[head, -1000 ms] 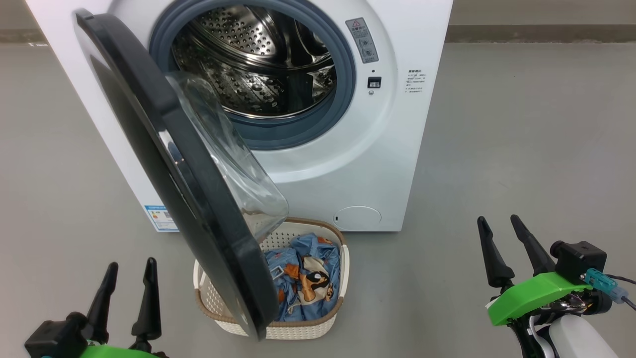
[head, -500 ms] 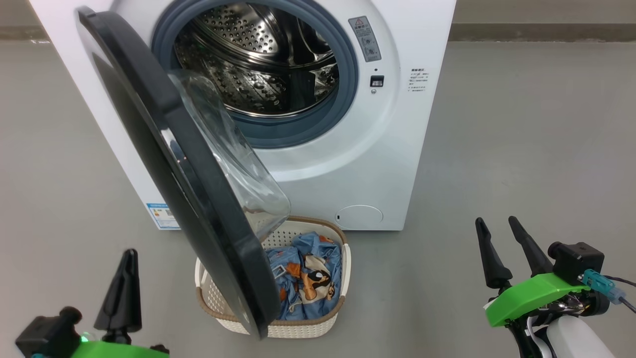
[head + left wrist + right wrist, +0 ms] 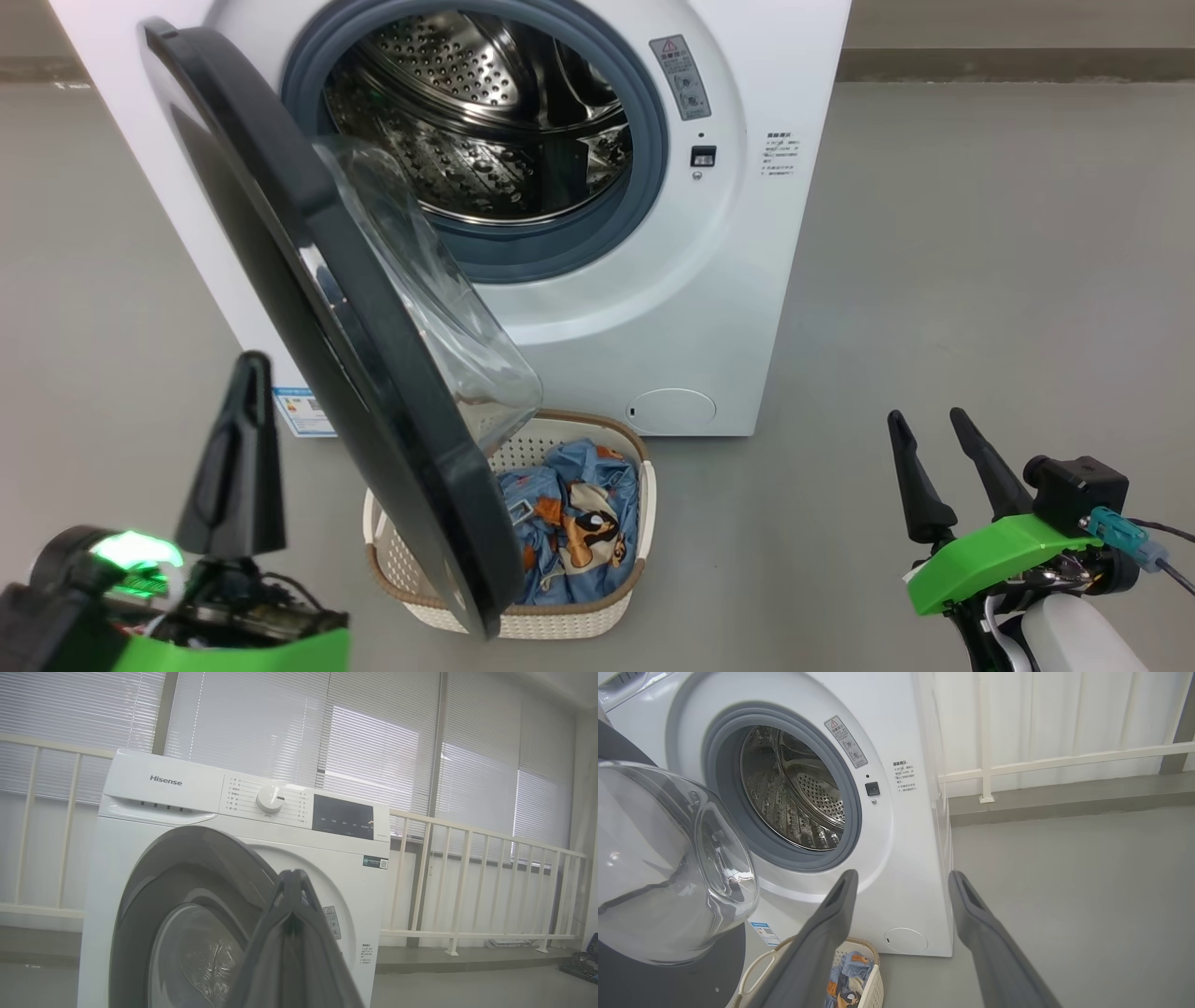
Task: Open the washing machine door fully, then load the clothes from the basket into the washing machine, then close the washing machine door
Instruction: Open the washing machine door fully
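Note:
The white washing machine (image 3: 672, 299) stands ahead with its steel drum (image 3: 485, 121) exposed. The washing machine door (image 3: 373, 373) hangs partly open, its black rim and glass bowl jutting out over the basket (image 3: 560, 623). The cream basket sits on the floor at the machine's foot, with the blue printed clothes (image 3: 571, 523) bundled inside. My left gripper (image 3: 250, 366) is shut with nothing in it, raised left of the door's outer face and apart from it. In the left wrist view its fingers (image 3: 292, 891) point at the door (image 3: 187, 882). My right gripper (image 3: 926, 417) stands open at lower right, empty.
Grey floor spreads on both sides of the machine. A white railing (image 3: 467, 882) and blinds run behind it. In the right wrist view the door's glass bowl (image 3: 658, 858) bulges at left, with the basket (image 3: 873, 980) low between my gripper (image 3: 903, 875) and the machine.
My left gripper has shut and risen, coming up beside the door's outer face. The right gripper has hardly moved and stays open. Door, basket and clothes are unchanged.

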Controlling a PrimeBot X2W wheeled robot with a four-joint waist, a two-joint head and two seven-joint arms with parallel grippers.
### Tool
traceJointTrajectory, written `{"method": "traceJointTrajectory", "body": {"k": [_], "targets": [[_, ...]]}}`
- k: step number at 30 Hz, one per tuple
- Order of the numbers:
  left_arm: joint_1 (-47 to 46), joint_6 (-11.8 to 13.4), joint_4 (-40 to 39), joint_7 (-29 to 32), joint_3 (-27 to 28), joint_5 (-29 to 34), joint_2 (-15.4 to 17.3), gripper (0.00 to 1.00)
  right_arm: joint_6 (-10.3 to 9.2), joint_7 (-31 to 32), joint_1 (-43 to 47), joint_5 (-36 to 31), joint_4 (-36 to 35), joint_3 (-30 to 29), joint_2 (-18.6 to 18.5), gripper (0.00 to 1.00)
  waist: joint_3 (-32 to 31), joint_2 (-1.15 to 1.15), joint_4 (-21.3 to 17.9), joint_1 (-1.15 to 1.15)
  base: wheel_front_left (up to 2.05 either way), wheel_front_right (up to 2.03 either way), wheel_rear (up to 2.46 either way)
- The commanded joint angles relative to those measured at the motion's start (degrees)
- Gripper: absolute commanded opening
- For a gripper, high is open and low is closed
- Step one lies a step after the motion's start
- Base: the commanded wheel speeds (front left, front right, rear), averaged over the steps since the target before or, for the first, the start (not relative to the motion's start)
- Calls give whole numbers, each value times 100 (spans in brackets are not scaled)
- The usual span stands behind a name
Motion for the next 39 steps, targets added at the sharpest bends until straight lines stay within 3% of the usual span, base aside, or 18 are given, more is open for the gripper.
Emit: {"method": "traceJointTrajectory", "body": {"k": [1, 9, 17, 30, 39], "targets": [[-215, -23, -268, 53, 128, 68, 45, 0, 33, -60, -56, -45, -113, 123, -27, 100, -6, 0, -10, 0, 0, 0, 0], [-88, -114, -773, 559, -667, -3, -110, 0, 33, -62, -70, -40, -133, 148, -6, 100, 36, 0, -66, 0, 0, 0, 0], [69, -203, -223, 887, -1385, -119, -213, 0, 33, -63, -118, -56, -124, 211, 53, 100, 132, 0, -228, 0, 0, 0, 0], [-50, -249, 1221, 753, -1445, -305, -202, 0, 33, -81, -196, -83, -63, 215, 126, 100, 289, 0, -502, 0, 0, 0, 0], [-190, -204, 1764, 573, -1278, -439, -257, 0, 33, -90, -211, -99, -34, 182, 120, 100, 297, 0, -466, 0, 0, 0, 0]]}}
